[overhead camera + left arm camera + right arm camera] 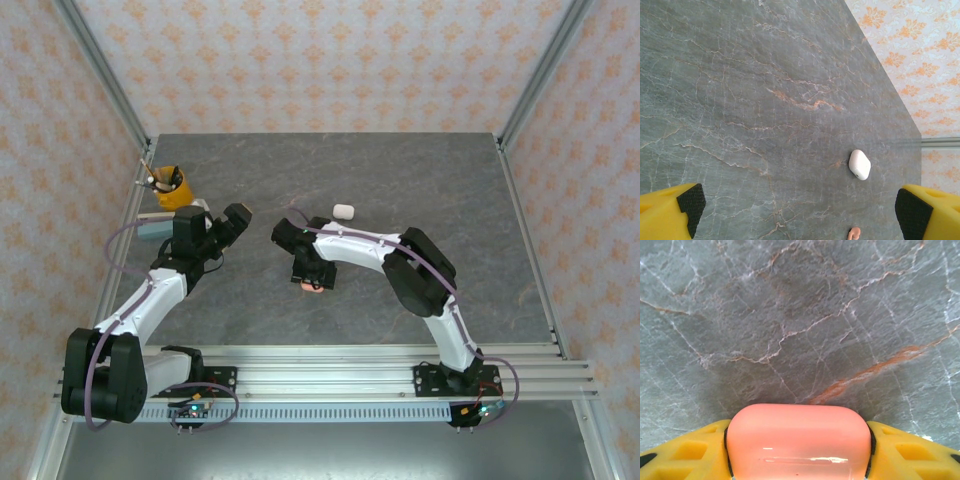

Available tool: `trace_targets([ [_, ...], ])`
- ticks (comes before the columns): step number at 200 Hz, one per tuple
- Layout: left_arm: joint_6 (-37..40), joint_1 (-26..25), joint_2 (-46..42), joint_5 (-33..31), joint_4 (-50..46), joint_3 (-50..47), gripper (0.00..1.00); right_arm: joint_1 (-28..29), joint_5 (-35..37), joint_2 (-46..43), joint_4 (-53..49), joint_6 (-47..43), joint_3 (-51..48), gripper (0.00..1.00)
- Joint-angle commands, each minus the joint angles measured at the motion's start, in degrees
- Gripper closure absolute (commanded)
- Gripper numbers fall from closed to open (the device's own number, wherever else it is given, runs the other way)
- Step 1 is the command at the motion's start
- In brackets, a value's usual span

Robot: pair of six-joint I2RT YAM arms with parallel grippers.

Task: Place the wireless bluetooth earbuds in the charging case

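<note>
A coral-pink charging case [797, 440], closed and lying on its side, sits between my right gripper's [797, 447] yellow fingers [685, 455], whose pads press on both of its ends. From above, this gripper [312, 280] points down at mid-table with the pink case [312, 288] just showing beneath it. A closed white charging case [343, 211] lies farther back on the table, also seen as a white case [859, 164] in the left wrist view. One coral-pink earbud [855, 233] lies on the marble near it. My left gripper [800, 207] [230, 225] hangs open over bare table, left of the right gripper.
A yellow cup [168, 187] with pens stands at the table's far left, with a pale blue object [155, 228] beside it. Metal frame posts [525, 90] border the grey marble table [420, 180].
</note>
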Motion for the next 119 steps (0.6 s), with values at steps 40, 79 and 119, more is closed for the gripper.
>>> trace_targets([
  [40, 1.4, 0.2, 0.5, 0.8, 1.0, -0.3, 0.00, -1.4, 1.8, -3.4, 1.1, 1.8, -1.8, 0.45],
  [79, 1.4, -0.2, 1.0, 1.2, 1.9, -1.2, 0.00, -2.3, 2.1, -4.6, 1.9, 2.5, -2.2, 0.45],
  [119, 1.7, -1.3, 2.1, 1.8, 3.3, -2.6, 0.00, -3.3, 2.7, -5.7, 2.4, 3.2, -1.8, 0.45],
])
